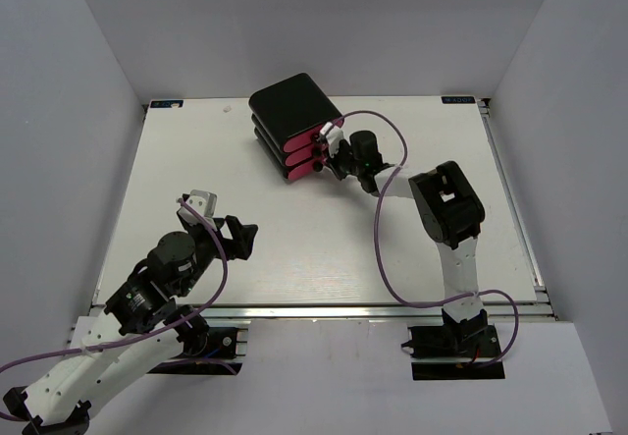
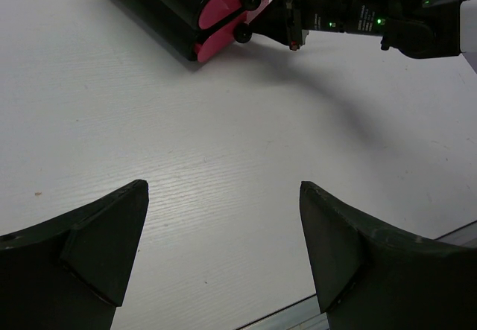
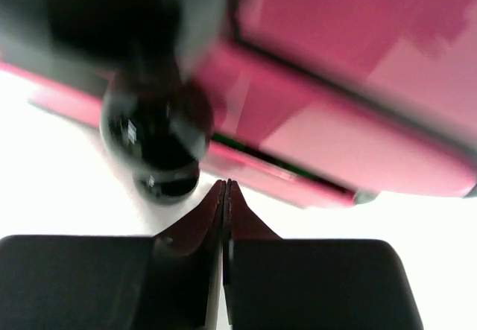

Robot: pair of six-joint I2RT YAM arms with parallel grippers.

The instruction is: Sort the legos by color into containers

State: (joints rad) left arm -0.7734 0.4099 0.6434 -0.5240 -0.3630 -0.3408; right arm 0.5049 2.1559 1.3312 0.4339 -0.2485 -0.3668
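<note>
Left gripper point(image 2: 223, 248): dark, wedge-shaped fingers spread wide over bare tabletop, pinching nothing; it hovers well short of the drawer stack, down and to that stack's left in the overhead view.

Table point(image 1: 294, 248): white, matte, with a faint wood-like grain and a metal rail along its near edge.

Drawer stack point(image 1: 292, 126): a black, round-cornered box unit of three tiers, standing at the far middle of the table, turned at an angle. Each tier has a glossy pink front with a small round black knob.

Right gripper point(image 1: 337, 155): at the pink fronts of the drawer stack. The wrist view shows its flat dark fingers pressed together with no gap, just below a shiny black knob point(image 3: 156, 132) (the picture is blurred, so I cannot tell whether they touch it). Nothing is pinched between them.

Legos: none show in any view. The tabletop around the drawer stack carries no bricks, and the drawers look pushed in, so whatever is inside them is hidden.

Step in hand: my judgement is that the right arm is working at a drawer front. The scene fits either drawers about to be pulled out for filling or drawers closed with bricks already inside; the pictures do not settle which.

Next move calls for: fine aim at a small, slick, round knob, and a straight pull or push along the drawer's slanted axis so the light stack does not skid.
</note>
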